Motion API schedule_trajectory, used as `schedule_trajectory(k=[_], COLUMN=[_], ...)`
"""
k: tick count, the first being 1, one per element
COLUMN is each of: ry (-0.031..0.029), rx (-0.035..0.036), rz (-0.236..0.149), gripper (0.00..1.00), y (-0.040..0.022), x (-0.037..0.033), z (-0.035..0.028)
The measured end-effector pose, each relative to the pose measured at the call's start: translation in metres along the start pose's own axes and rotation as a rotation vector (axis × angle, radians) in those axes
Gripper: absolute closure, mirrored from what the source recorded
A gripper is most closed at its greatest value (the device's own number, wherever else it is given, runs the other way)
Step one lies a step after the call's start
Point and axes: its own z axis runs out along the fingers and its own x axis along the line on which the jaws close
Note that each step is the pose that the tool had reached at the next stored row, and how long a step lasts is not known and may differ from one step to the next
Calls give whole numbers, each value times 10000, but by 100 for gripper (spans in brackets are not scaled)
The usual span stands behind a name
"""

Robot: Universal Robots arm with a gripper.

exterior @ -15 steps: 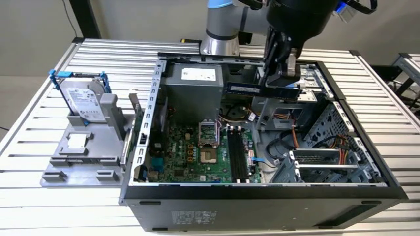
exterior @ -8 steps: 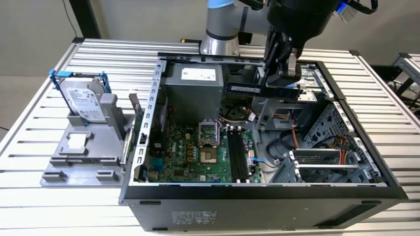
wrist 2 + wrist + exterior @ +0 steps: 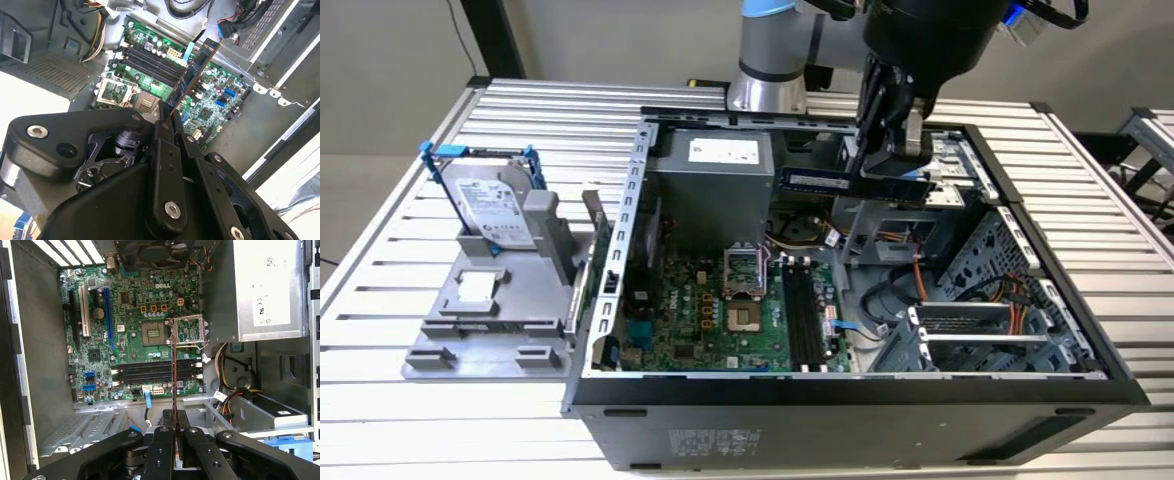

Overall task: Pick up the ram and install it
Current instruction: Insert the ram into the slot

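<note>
While clamping the ram point(image 3: 834, 181) tight between the closed fingers of the gripper point(image 3: 899, 172), hovers high above the motherboard point(image 3: 707, 310), well apart from that board's long black slots point(image 3: 803, 315). Turned crosswise to those slots, and seen edge-on over the motherboard in the first wrist view. Beyond the motherboard, outside the open case point(image 3: 638, 200) wall: a silver hard drive point(image 3: 494, 200) standing in a blue bracket point(image 3: 430, 152) on a grey stand point(image 3: 480, 330).
</note>
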Motion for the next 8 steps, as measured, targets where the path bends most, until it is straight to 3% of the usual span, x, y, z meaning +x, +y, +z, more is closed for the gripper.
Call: schedule_trajectory(k=[8], ry=[-22], rx=[25], rz=[828], gripper=[100], y=[-1], x=[0], z=[0])
